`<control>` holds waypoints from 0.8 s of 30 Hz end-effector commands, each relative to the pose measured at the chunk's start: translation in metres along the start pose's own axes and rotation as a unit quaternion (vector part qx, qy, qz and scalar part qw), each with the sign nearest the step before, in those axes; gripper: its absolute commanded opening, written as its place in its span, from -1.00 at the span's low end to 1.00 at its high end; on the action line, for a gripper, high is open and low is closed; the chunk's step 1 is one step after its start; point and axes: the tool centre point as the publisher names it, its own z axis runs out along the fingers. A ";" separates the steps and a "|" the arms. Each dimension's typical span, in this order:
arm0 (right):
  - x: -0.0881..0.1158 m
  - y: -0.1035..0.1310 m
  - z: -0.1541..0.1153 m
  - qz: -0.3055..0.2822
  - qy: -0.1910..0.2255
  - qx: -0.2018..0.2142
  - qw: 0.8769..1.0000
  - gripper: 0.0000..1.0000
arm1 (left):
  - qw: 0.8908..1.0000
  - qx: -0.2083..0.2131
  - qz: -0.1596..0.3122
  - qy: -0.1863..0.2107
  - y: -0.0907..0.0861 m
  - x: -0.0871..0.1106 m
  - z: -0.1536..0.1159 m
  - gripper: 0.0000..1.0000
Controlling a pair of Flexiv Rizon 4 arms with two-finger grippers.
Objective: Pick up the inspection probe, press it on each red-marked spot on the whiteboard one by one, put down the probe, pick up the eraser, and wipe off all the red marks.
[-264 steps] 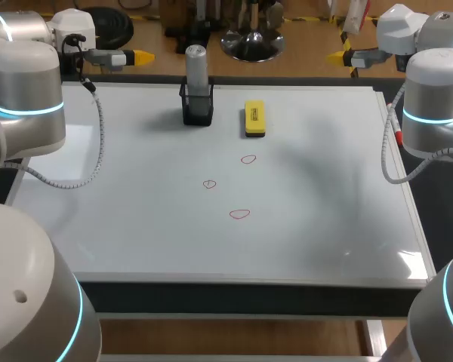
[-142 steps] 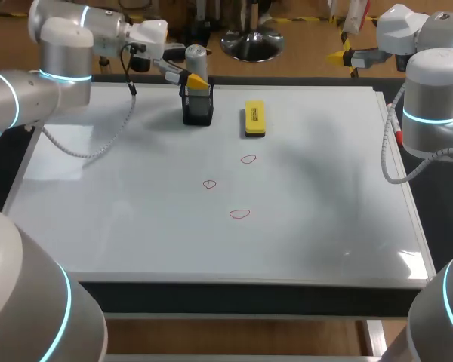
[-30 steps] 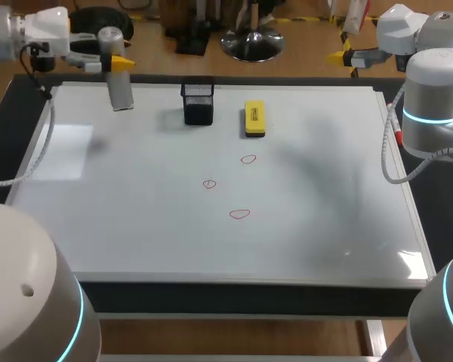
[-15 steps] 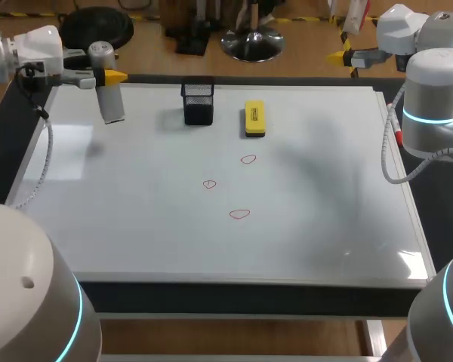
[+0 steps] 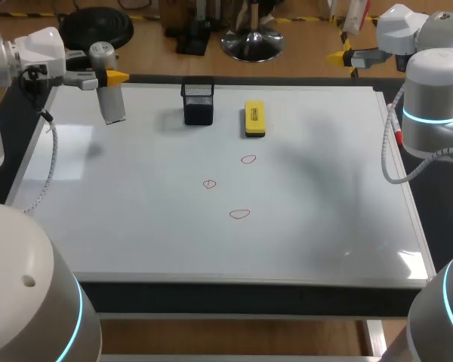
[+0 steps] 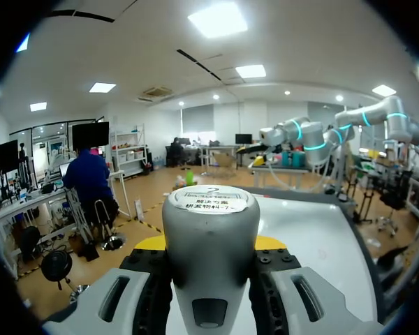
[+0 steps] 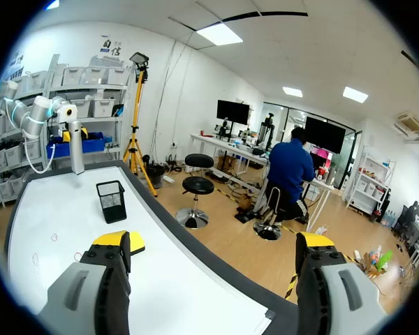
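Observation:
My left gripper (image 5: 106,76) is shut on the grey cylindrical probe (image 5: 111,98), which hangs slightly tilted over the far left corner of the whiteboard (image 5: 325,226). In the left wrist view the probe (image 6: 209,237) fills the gap between the yellow-tipped fingers (image 6: 151,243). Three red marks (image 5: 248,159) (image 5: 209,184) (image 5: 240,214) sit mid-board. The yellow eraser (image 5: 254,119) lies at the back, right of the empty black mesh holder (image 5: 198,103). My right gripper (image 5: 340,56) is open beyond the board's far right corner, its fingers (image 7: 112,246) wide apart and holding nothing.
From the right wrist, the holder (image 7: 112,201) stands on the board (image 7: 56,209), with my left arm and the probe (image 7: 75,146) beyond it. A red pen (image 5: 399,136) lies by the board's right edge.
My left gripper, holding the probe, has moved well left from the holder to the board's far left corner, then nearly stopped. The right arm has stayed still.

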 end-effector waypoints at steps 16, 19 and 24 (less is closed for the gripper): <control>0.050 -0.013 0.032 -0.281 0.302 0.215 0.885 1.00 | 1.000 0.002 0.001 -0.002 0.000 0.001 -0.001 -1.00; 0.057 -0.013 0.040 -0.327 0.341 0.244 0.847 1.00 | 1.000 0.002 0.001 -0.002 0.000 0.001 -0.001 -1.00; 0.066 -0.015 0.052 -0.413 0.397 0.293 0.765 1.00 | 1.000 0.002 0.001 -0.002 0.000 0.001 -0.001 -1.00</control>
